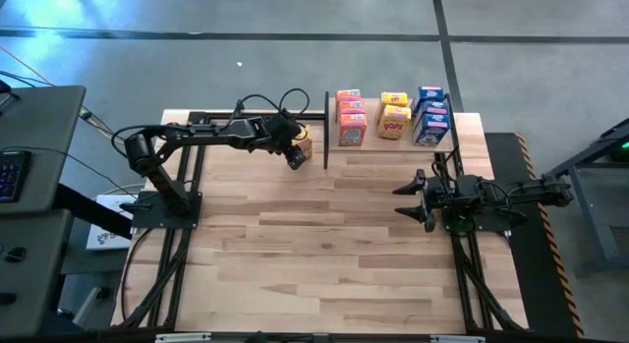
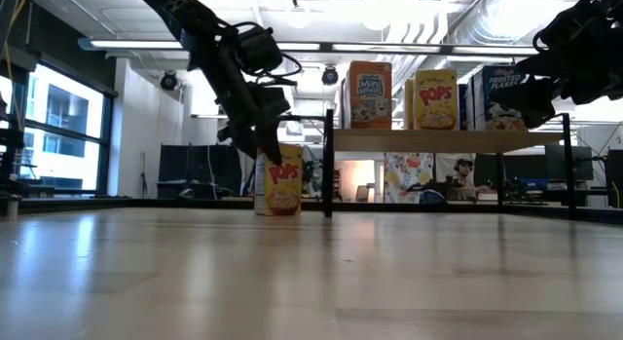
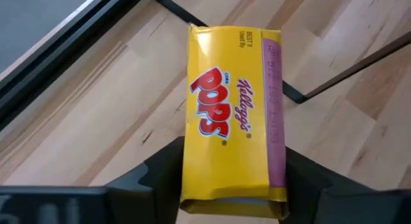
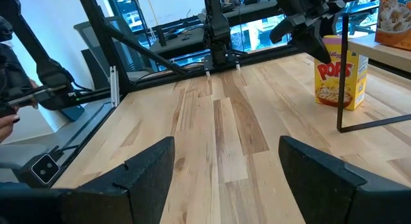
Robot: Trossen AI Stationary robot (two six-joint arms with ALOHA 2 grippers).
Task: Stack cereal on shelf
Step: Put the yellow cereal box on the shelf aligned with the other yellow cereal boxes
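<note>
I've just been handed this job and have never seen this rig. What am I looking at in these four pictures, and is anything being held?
Two dark robot arms work at a wooden table. One picture looks straight down, one looks level across the tabletop, and one comes from each arm's wrist. The left gripper is down at a yellow Pops box standing on the table beside the shelf; its fingers flank the box, but a firm grip is not clear. The right gripper waits open and empty, apart from the boxes. Orange, yellow and blue cereal boxes already stand on the shelf.
</note>
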